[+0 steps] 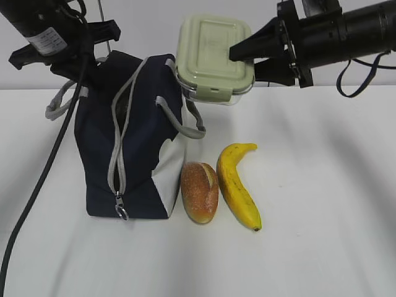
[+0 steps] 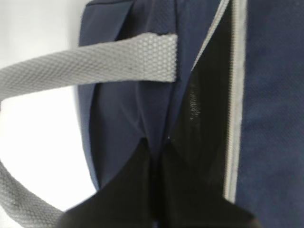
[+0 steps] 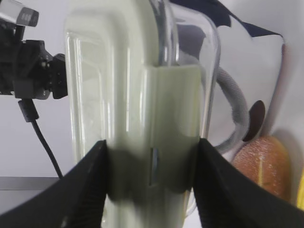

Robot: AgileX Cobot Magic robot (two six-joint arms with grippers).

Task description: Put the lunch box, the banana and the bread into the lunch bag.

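right tool (image 1: 238, 52) clamps the box (image 1: 213, 59) across lid and glass, aloft beside the bag (image 1: 133, 148) at the table's back-left; rigid, smooth, breakable, so grip firm. left tool (image 2: 154, 156) pinches the bag's soft rim shut-jawed. bread (image 1: 200, 192) and banana (image 1: 238, 185) lie beside the bag

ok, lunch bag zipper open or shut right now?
Open. The lunch bag shows a dark gap between its grey zipper edges, from the top down to the ring pull near the base.

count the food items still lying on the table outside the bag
2: the bread beside the lunch bag, and the banana to its right. Anything inside the bag is hidden.
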